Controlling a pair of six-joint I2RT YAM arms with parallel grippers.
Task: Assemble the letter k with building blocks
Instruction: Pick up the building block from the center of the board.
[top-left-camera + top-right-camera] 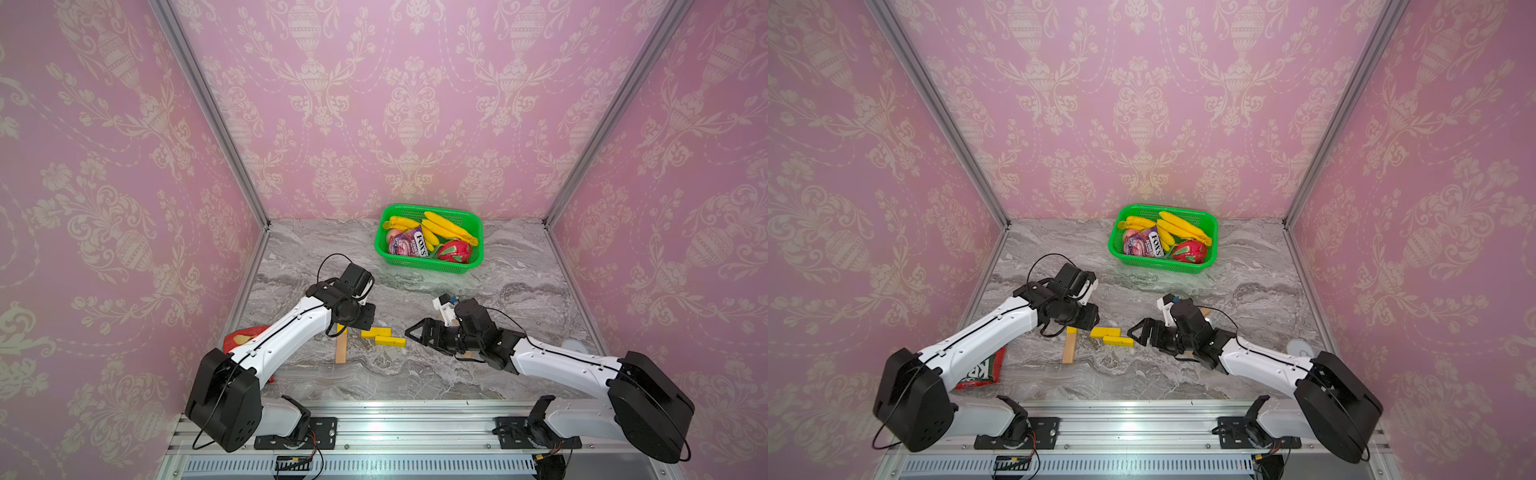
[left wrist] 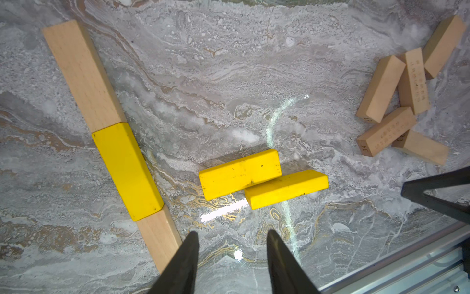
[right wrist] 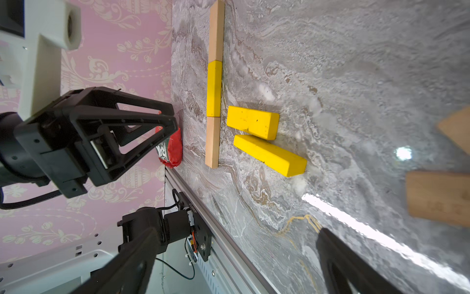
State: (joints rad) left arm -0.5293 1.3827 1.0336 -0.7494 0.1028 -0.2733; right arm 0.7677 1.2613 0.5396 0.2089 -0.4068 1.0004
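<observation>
The left gripper (image 2: 232,233) hung with jaws apart and empty, near two touching yellow bars (image 2: 240,174) beside the three-bar stem (image 2: 127,168) on the table (image 2: 254,76). The right gripper (image 3: 236,229) gaped empty too; five wood bars (image 2: 381,89) lay heaped well apart.

Empty left fingers (image 2: 183,262) half parted, empty right fingers (image 3: 337,262) spread wide

We read "FOX'S" in black capitals on the purple sweet packet (image 1: 409,245) (image 1: 1148,245) in the green plastic basket (image 1: 428,266), in both top views. In the left wrist view, a light tan wooden bar (image 2: 386,131) bears end digits, seemingly "34"; its face print is illegible. White letters on the red crinkled bag (image 1: 980,370) are unreadable.
</observation>
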